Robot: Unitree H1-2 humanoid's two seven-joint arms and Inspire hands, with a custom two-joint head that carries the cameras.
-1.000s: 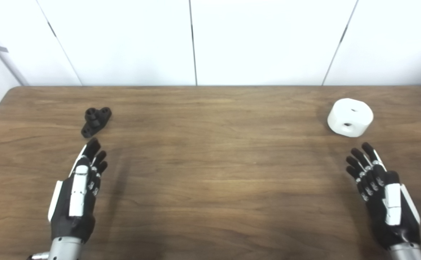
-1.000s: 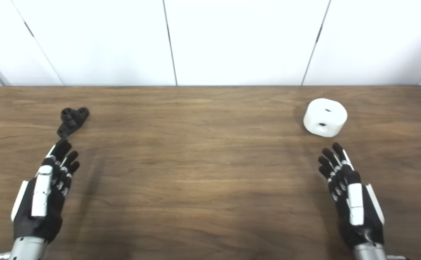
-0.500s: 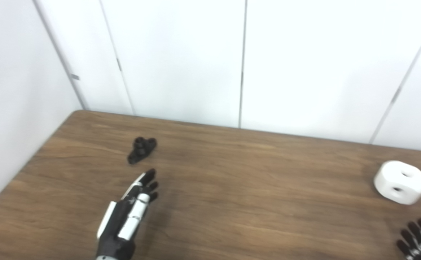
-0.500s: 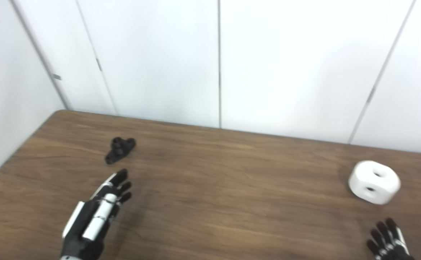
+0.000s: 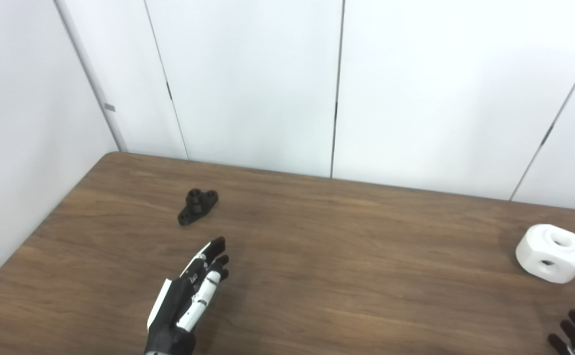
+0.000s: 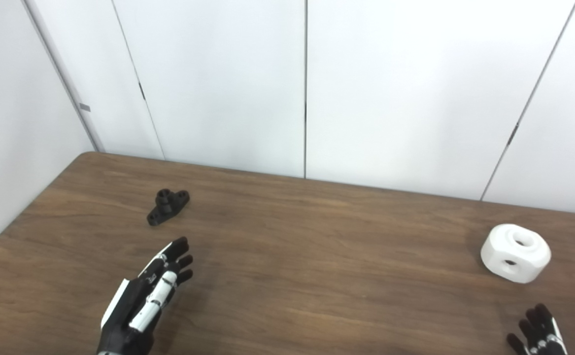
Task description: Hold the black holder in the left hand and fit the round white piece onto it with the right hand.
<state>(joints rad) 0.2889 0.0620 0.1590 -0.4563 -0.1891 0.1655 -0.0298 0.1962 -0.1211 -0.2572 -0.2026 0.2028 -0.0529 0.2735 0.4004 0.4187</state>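
Your left hand [image 5: 188,301] hovers low over the brown wood-grain counter [image 5: 317,276], palm turned inward, its fingers [image 5: 213,251] stretched out and slightly apart, holding nothing. The small black plastic holder [image 5: 197,206], a flat bracket with holes at its ends and a raised round boss in the middle, lies on the counter just beyond those fingertips and a little to their left, untouched. The step in hand is the reach for it.

To do it well, carry the left hand forward and a touch leftward so the holder sits between thumb and fingers, not under the palm. The piece looks low and narrow, so close across its short width, around the boss, and leave that boss facing up and free; it is probably what the white piece seats onto.

The round white plastic piece [image 6: 515,253], a thick puck with a wide opening on top and a smaller hole in its side, rests far off near the counter's right edge. Of your right hand [image 6: 538,333] only the dark fingertips show at the bottom corner, near the white piece but clear of it; they look extended and spread, with nothing held.

No brand, label or writing can be read on either part, the hands or the white wall panels [image 5: 248,84].
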